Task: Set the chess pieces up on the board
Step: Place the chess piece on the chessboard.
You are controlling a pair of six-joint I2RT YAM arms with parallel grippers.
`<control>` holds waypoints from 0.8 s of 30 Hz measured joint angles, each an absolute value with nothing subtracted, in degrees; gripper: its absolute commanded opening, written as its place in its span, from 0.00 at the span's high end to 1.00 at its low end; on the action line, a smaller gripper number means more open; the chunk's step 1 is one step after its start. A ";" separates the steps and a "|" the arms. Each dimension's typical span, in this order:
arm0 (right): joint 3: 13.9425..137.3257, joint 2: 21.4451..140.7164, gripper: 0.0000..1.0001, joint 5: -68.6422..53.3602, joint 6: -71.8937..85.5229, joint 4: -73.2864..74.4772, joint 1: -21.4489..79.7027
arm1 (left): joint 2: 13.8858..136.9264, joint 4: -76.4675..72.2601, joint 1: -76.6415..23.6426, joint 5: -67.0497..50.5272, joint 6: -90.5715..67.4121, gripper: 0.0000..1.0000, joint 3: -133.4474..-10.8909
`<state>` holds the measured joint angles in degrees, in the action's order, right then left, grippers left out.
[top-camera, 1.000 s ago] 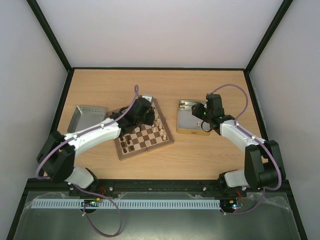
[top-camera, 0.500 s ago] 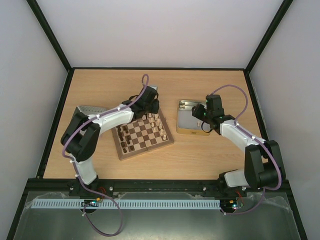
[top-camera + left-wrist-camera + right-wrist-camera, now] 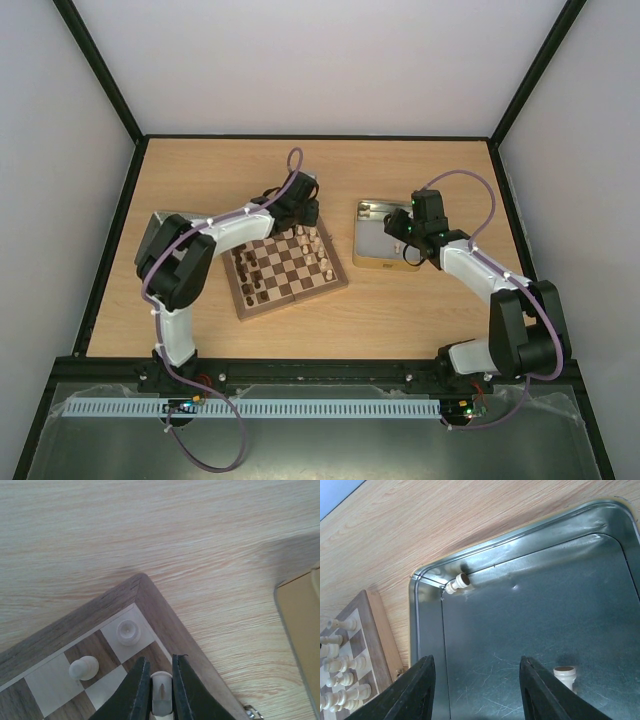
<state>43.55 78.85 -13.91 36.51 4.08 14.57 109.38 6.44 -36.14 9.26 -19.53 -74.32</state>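
The board (image 3: 291, 301) lies mid-table with pale and dark chess pieces (image 3: 313, 249) standing on it. My left gripper (image 3: 300, 211) hangs over the board's far right corner (image 3: 143, 591), shut on a pale piece (image 3: 161, 696) held between its fingers. A pale rook-like piece (image 3: 127, 631) stands on the corner square and a pale pawn (image 3: 83, 667) beside it. My right gripper (image 3: 476, 659) is open, empty, above the metal tin (image 3: 427, 625). In the tin one pale piece (image 3: 456, 583) lies in the far corner and another (image 3: 565, 676) lies by the right finger.
The right tin (image 3: 372, 262) sits just right of the board. A second tin (image 3: 152, 232) lies at the left, partly under my left arm. The board's edge with pale pieces (image 3: 337, 666) shows at the left of the right wrist view.
My left gripper has moved from over the board's middle to its far right corner, still holding the pale piece, and the arm's elbow has swung in. The right arm has not moved.
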 measured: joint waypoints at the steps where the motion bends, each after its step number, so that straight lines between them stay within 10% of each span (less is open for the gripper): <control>1: 43.55 78.85 0.55 -13.91 36.51 4.08 14.57 | 109.67 6.52 -36.05 9.30 -19.53 0.89 -74.32; 24: 43.55 78.85 0.54 -13.96 36.51 4.10 14.57 | 114.06 7.22 -35.97 11.09 -18.55 0.83 -76.62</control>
<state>43.55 78.85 -13.96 36.51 4.10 14.57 114.06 7.22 -35.97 11.09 -18.55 -76.62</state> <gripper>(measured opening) 0.455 0.165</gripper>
